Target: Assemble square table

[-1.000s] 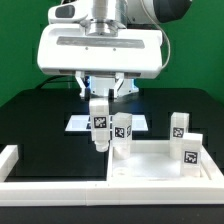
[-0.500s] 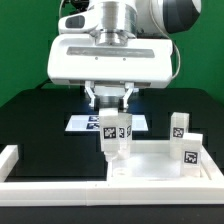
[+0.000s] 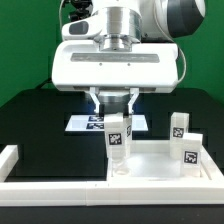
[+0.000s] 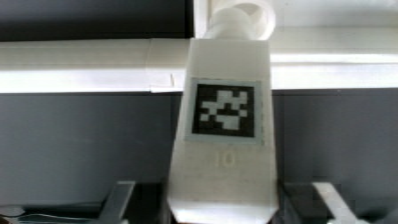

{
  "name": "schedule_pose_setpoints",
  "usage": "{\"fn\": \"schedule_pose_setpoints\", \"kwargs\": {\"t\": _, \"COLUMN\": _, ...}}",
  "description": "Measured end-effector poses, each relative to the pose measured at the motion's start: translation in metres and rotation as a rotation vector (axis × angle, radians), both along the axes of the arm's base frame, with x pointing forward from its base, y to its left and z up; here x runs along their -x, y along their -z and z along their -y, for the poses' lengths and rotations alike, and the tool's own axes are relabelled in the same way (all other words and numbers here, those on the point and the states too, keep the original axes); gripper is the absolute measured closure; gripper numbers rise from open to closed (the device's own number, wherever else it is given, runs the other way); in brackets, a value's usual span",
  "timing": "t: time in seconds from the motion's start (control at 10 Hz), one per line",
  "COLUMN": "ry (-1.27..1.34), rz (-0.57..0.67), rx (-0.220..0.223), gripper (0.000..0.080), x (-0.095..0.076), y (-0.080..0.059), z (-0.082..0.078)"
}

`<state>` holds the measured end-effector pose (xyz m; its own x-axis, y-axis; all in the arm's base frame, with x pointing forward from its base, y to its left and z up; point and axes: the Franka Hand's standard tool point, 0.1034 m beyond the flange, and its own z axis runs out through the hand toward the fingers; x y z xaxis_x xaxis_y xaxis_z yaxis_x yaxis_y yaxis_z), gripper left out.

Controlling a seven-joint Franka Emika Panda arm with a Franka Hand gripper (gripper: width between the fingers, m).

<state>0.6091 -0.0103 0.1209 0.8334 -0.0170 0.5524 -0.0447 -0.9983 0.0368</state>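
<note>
One tall white plastic leg block [image 3: 118, 140] stands upright in the half-closed gripper [image 3: 117, 116], right above the square white table panel's [image 3: 160, 163] near corner.

Black tabletop [image 3: 30, 118] carries the marker board [image 3: 85, 122] mid-surface, white border rails [image 3: 50, 178] along its front edge, square panel [image 3: 165, 165] front-right corner.

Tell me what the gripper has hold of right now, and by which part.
The gripper holds one white tagged leg by its upper end; the leg hangs upright over the square panel's near corner on the exterior view's left.
</note>
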Motion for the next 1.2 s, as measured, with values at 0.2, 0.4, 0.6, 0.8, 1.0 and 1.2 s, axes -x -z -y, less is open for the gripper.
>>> {"fn": "schedule_pose_setpoints", "kwargs": {"t": 0.2, "ry": 0.005, "rz": 0.001, "rx": -0.006, "gripper": 0.0514, "x": -0.003, "y": 0.002, "z": -0.002}}
{"fn": "schedule_pose_setpoints", "kwargs": {"t": 0.4, "ry": 0.010, "rz": -0.013, "rx": -0.014, "gripper": 0.0514, "x": -0.001, "y": 0.012, "z": -0.007}}
{"fn": "schedule_pose_setpoints", "kwargs": {"t": 0.6, "ry": 0.014, "rz": -0.023, "rx": -0.017, "gripper": 0.0514, "x": 0.002, "y": 0.021, "z": -0.011}}
{"fn": "schedule_pose_setpoints", "kwargs": {"t": 0.8, "ry": 0.026, "rz": 0.009, "rx": 0.005, "gripper": 0.0514, "x": 0.001, "y": 0.023, "z": -0.009}}
{"fn": "schedule_pose_setpoints", "kwargs": {"t": 1.0, "ry": 0.040, "rz": 0.054, "rx": 0.021, "gripper": 0.0514, "x": -0.001, "y": 0.024, "z": -0.017}}
{"fn": "schedule_pose_setpoints", "kwargs": {"t": 1.2, "ry": 0.052, "rz": 0.059, "rx": 0.017, "gripper": 0.0514, "x": -0.005, "y": 0.024, "z": -0.018}}
